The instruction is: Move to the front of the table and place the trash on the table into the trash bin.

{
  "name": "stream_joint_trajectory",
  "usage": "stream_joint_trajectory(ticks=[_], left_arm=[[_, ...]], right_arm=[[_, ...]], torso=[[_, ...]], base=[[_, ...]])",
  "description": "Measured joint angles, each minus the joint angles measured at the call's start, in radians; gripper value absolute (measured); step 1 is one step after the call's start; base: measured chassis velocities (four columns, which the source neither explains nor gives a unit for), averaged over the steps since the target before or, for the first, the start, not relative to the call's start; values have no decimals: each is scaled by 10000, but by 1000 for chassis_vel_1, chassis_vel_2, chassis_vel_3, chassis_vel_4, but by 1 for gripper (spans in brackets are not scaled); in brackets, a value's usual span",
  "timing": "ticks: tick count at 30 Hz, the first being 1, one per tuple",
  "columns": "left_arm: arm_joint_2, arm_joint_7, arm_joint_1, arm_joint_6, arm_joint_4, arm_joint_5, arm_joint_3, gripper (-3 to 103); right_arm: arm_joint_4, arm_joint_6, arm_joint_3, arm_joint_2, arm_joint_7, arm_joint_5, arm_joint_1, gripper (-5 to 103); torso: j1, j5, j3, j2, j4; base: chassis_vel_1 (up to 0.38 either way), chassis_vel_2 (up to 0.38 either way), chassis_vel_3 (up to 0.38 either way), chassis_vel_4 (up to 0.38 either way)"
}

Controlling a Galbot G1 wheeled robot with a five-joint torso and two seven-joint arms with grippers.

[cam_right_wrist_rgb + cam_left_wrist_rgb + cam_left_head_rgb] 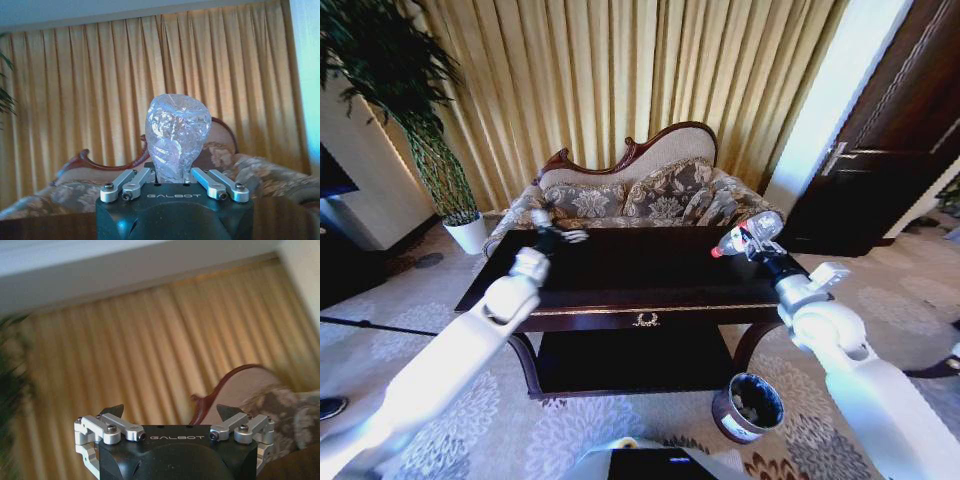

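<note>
The clear plastic bottle is pinched across its body by the right gripper, above the tabletop's right rear corner of the table. It is judged light, thin-walled, easily crushed. The left gripper, fingers spread, seemingly empty, is held over the left rear edge. The trash bin stands below the front right corner.

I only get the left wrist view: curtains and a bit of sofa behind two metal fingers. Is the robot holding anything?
Observer: Yes, in its other arm. The right end effector is shut on a clear bottle.
Operator: Where is that bottle?
Observer: Raised above the right part of the table.
Operator: Is there a bin?
Observer: Yes, the bin stands on the carpet by the table's front right leg.
Operator: And my arm?
Observer: The left end effector is over the table's left part, open.
</note>
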Motion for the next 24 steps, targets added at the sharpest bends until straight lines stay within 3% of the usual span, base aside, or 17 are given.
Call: stream_joint_trajectory(ticks=[3,4,7,13,24], left_arm=[[-321,-529,1215,548,-552,-1146,-1450,100],[-321,-529,1215,548,-552,-1146,-1450,100],[-751,-873,2282,1379,-1203,-2259,-2688,100],[-1213,-762,3758,2004,-2079,-2647,-4135,100],[-960,-529,4052,2540,-2777,-3227,-4572,100]], right_arm=[[-19,1,20,-83,62,-867,-137,20],[-19,1,20,-83,62,-867,-137,20],[135,26,129,-147,84,-1425,-441,20],[577,40,281,8,239,-1633,-1151,20],[1414,-26,403,540,338,-1764,-2229,20]], torso=[[0,3,0,0,-1],[0,3,0,0,-1],[0,0,0,0,-1],[-1,2,0,0,0],[-1,3,0,1,-3]], base=[[0,0,0,0],[0,0,0,0],[0,0,0,0],[0,0,0,0],[0,0,0,0]])
